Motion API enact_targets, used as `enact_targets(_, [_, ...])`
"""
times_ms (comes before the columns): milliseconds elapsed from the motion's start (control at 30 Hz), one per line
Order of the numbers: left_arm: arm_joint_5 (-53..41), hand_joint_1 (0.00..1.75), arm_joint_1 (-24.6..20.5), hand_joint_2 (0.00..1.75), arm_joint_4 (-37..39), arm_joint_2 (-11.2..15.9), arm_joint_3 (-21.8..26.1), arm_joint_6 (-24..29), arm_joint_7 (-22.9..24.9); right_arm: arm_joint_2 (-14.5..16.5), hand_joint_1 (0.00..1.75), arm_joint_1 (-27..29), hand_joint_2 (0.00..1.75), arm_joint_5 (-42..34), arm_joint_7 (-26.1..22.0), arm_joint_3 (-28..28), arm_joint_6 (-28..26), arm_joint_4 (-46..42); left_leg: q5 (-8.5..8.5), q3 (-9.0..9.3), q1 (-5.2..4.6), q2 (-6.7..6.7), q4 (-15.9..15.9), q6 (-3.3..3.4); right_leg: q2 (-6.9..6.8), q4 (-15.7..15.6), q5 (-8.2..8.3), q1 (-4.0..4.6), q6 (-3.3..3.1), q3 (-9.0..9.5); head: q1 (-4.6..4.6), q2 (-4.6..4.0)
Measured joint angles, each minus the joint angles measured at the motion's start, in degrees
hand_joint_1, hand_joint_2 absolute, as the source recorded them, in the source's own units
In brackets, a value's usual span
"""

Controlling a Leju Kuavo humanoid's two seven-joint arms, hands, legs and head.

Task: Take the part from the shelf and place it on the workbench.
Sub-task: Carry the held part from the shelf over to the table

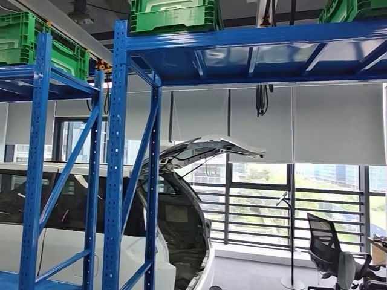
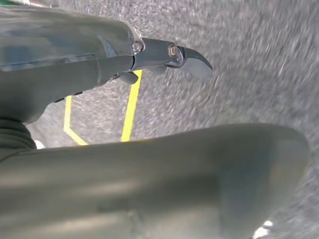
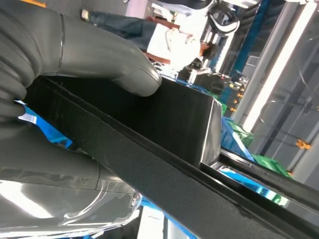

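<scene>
My right hand [image 3: 86, 50] grips a long black part [image 3: 177, 124]. Its thick grey thumb presses one face of the part and the darker fingers [image 3: 64, 172] wrap the opposite side. The part's squared end juts out past the hand, and a long black textured edge runs across the right wrist view. My left hand [image 2: 75, 74] hangs over a grey speckled floor, with one dark finger [image 2: 165, 52] stretched out, the thumb [image 2: 169, 184] apart from it, and nothing held.
Blue steel shelf racks [image 1: 116, 151] stand ahead and to the left, with green crates [image 1: 173, 15] on top. Behind them is a white car [image 1: 182, 211] with its tailgate raised. An office chair [image 1: 326, 241] is at the right. Yellow floor lines [image 2: 131, 109] lie below my left hand. A person [image 3: 180, 45] is behind.
</scene>
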Motion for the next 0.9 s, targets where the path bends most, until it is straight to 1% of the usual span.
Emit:
enact_targets(33, [0.10,0.00,0.00,1.75,-0.03,0.26,0.31,-0.08,-0.14,-0.05,1.75,0.36,1.75,0.21,-0.14,0.05,-0.11,0.06,0.03,-0.01,-0.05,-0.49,0.02,0.02,0.04,1.32,0.01,-0.01,-0.01,-0.50,0.00,0.00])
enact_targets(67, [0.17,0.00,0.02,1.75,-0.04,0.48,0.57,-0.18,-0.22,-0.11,1.75,0.57,1.75,0.46,-0.35,0.11,-0.21,0.14,0.05,0.02,-0.08,-1.00,0.05,0.01,0.13,0.31,1.13,0.00,-0.08,0.08,0.00,0.00])
enact_targets(100, [0.21,0.00,0.05,1.75,-0.05,0.64,0.81,-0.28,-0.26,-0.16,1.75,0.67,1.75,0.74,-0.63,0.17,-0.27,0.26,0.07,0.08,-0.10,-1.49,0.08,-0.02,0.43,-2.82,3.10,0.00,-0.24,1.65,0.00,0.00])
enact_targets(133, [0.24,0.00,0.05,1.75,-0.07,0.74,1.04,-0.31,-0.27,-0.22,1.75,0.68,1.75,1.00,-0.90,0.22,-0.30,0.42,0.10,0.12,-0.08,-1.98,0.09,-0.08,1.35,-7.09,5.24,0.00,-0.48,3.68,0.00,0.00])
enact_targets(167, [0.26,0.00,-0.03,1.75,-0.08,0.80,1.24,-0.30,-0.27,-0.27,1.75,0.72,1.75,1.28,-1.19,0.27,-0.31,0.59,0.15,0.05,-0.13,-2.48,0.17,-0.22,2.38,-10.91,6.87,-0.02,-0.74,5.44,0.00,0.00])
enact_targets(200, [0.27,0.00,-0.10,1.75,-0.10,0.88,1.42,-0.30,-0.27,-0.34,1.75,0.78,1.75,1.61,-1.51,0.31,-0.35,0.79,0.24,-0.15,-0.12,-2.95,0.24,-0.45,3.24,-13.61,7.76,-0.01,-0.96,6.63,0.00,0.00])
enact_targets(233, [0.28,0.00,-0.15,1.75,-0.12,0.94,1.57,-0.30,-0.27,-0.43,1.75,0.88,1.75,2.02,-1.84,0.36,-0.42,1.02,0.39,-0.43,-0.06,-3.40,0.28,-0.74,3.81,-14.95,7.98,0.02,-1.13,7.12,0.00,0.00])
enact_targets(267, [0.27,0.00,-0.14,1.75,-0.13,0.99,1.72,-0.30,-0.26,-0.52,1.75,1.00,1.75,2.47,-2.16,0.41,-0.50,1.25,0.58,-0.70,-0.02,-3.85,0.26,-1.11,3.67,-15.21,7.91,0.08,-1.25,7.17,0.00,0.00])
enact_targets(300, [0.25,0.00,-0.05,1.75,-0.14,1.10,1.88,-0.28,-0.25,-0.58,1.75,1.07,1.75,2.89,-2.41,0.47,-0.61,1.47,0.67,-0.88,0.07,-4.19,0.21,-1.44,3.22,-15.45,7.97,0.00,-1.49,7.16,0.00,0.00])
enact_targets(333, [0.19,0.00,0.04,1.75,-0.15,1.17,2.06,-0.27,-0.20,-0.63,1.75,1.11,1.75,3.27,-2.56,0.56,-0.70,1.67,0.47,-1.06,0.06,-4.09,0.37,-1.73,2.74,-15.61,8.14,-0.11,-1.79,7.14,0.01,0.00])
enact_targets(367, [0.09,0.00,0.10,1.75,-0.16,1.31,2.25,-0.26,-0.15,-0.64,1.75,1.15,1.75,3.51,-2.68,0.67,-0.77,1.82,-0.34,-1.51,0.03,-3.55,1.29,-1.99,2.23,-15.80,8.32,-0.25,-2.09,7.12,0.01,0.00])
enact_targets(400, [-0.01,0.00,0.08,1.75,-0.18,1.49,2.41,-0.25,-0.11,-0.66,1.75,1.20,1.75,3.76,-2.76,0.79,-0.81,1.97,-1.80,-2.40,0.01,-2.73,3.31,-2.21,1.64,-15.97,8.47,-0.38,-2.37,7.10,0.02,0.00])
enact_targets(433, [-0.09,0.00,0.04,1.75,-0.23,1.65,2.58,-0.25,-0.11,-0.67,1.75,1.29,1.75,4.03,-2.81,0.93,-0.85,2.15,-3.70,-3.77,0.02,-1.79,6.42,-2.42,1.08,-15.97,8.50,-0.35,-2.49,7.02,0.02,0.00])
enact_targets(467, [-0.11,0.00,-0.02,1.75,-0.29,1.79,2.74,-0.26,-0.18,-0.68,1.75,1.39,1.75,4.31,-2.86,1.14,-0.87,2.38,-5.67,-5.43,0.09,-1.15,10.29,-2.64,0.48,-15.94,8.50,-0.31,-2.55,6.92,0.02,0.00])
enact_targets(500, [-0.07,0.00,-0.03,1.75,-0.36,1.88,2.93,-0.26,-0.30,-0.69,1.75,1.48,1.75,4.56,-2.86,1.42,-0.91,2.65,-7.01,-6.82,0.15,-0.84,13.65,-2.82,-0.12,-15.92,8.49,-0.28,-2.58,6.85,0.02,0.00])
enact_targets(533, [-0.01,0.00,0.03,1.75,-0.41,1.95,3.15,-0.27,-0.46,-0.69,1.75,1.52,1.75,4.74,-2.86,1.80,-0.96,2.93,-7.43,-7.51,0.19,-0.65,15.56,-2.97,-0.69,-15.90,8.48,-0.26,-2.59,6.80,0.02,0.00])
enact_targets(567, [0.10,0.00,0.12,1.75,-0.44,2.02,3.36,-0.29,-0.66,-0.69,1.75,1.53,1.75,4.84,-2.86,2.22,-1.01,3.19,-6.76,-7.17,0.24,-0.47,15.33,-3.05,-1.20,-15.88,8.47,-0.26,-2.57,6.79,0.02,0.00])
enact_targets(600, [0.22,0.00,0.20,1.75,-0.47,2.13,3.60,-0.30,-0.90,-0.68,1.75,1.52,1.75,4.90,-2.86,2.66,-1.07,3.40,-5.12,-5.71,0.28,-0.18,12.79,-3.05,-1.67,-15.87,8.43,-0.26,-2.51,6.86,0.02,0.00])
enact_targets(633, [0.31,0.00,0.24,1.75,-0.51,2.24,3.81,-0.31,-1.13,-0.66,1.75,1.47,1.75,4.95,-2.86,3.06,-1.13,3.56,-3.08,-3.58,0.29,0.47,8.82,-2.98,-2.11,-15.85,8.36,-0.25,-2.41,6.96,0.02,0.00])
enact_targets(667, [0.39,0.00,0.18,1.75,-0.56,2.33,4.02,-0.31,-1.37,-0.64,1.75,1.37,1.75,4.97,-2.86,3.42,-1.19,3.68,-1.54,-1.54,0.11,1.37,4.87,-2.85,-2.55,-15.79,8.26,-0.12,-2.23,7.03,0.02,0.00])
enact_targets(700, [0.42,0.00,0.05,1.75,-0.61,2.41,4.20,-0.31,-1.58,-0.63,1.75,1.23,1.75,4.98,-2.86,3.73,-1.22,3.78,-0.59,-0.07,-0.05,2.16,1.91,-2.62,-2.94,-15.71,8.18,0.02,-2.00,7.04,0.02,0.00])
enact_targets(733, [0.43,0.00,-0.06,1.75,-0.66,2.45,4.35,-0.31,-1.76,-0.63,1.75,1.02,1.75,4.99,-2.86,3.99,-1.26,3.87,-0.30,0.62,-0.23,2.67,0.32,-2.38,-3.32,-15.62,8.11,0.16,-1.74,7.02,0.02,0.00])
enact_targets(767, [0.44,0.00,-0.09,1.75,-0.67,2.47,4.51,-0.31,-1.90,-0.63,1.75,0.78,1.75,5.01,-2.86,4.25,-1.28,3.96,-0.45,0.65,-0.43,2.70,-0.07,-2.14,-3.74,-15.56,8.09,0.27,-1.48,6.98,0.02,0.00])
enact_targets(800, [0.43,0.00,-0.06,1.75,-0.68,2.47,4.64,-0.32,-2.02,-0.63,1.75,0.52,1.75,5.02,-2.86,4.52,-1.30,4.01,-0.39,0.52,-0.40,2.33,-0.11,-1.83,-4.10,-15.54,8.06,0.25,-1.20,6.97,0.02,0.00])
enact_targets(833, [0.41,0.00,0.04,1.75,-0.68,2.46,4.76,-0.34,-2.10,-0.63,1.75,0.24,1.75,5.05,-2.86,4.79,-1.31,4.05,-0.26,0.43,-0.33,1.95,-0.14,-1.54,-3.91,-15.36,7.76,0.16,-0.86,6.97,0.02,0.00])
enact_targets(867, [0.39,0.00,0.08,1.75,-0.68,2.45,4.84,-0.39,-2.19,-0.63,1.75,-0.02,1.75,5.06,-2.87,5.03,-1.31,4.05,-0.12,0.37,-0.22,1.60,-0.19,-1.20,-3.19,-14.60,7.03,0.05,-0.55,6.72,0.02,0.00])
enact_targets(900, [0.37,0.00,0.03,1.75,-0.68,2.45,4.89,-0.49,-2.28,-0.63,1.75,-0.25,1.75,5.07,-2.87,5.21,-1.32,4.05,0.03,0.33,-0.07,1.26,-0.26,-0.88,-2.13,-12.76,5.68,-0.05,-0.27,5.99,0.02,0.00])
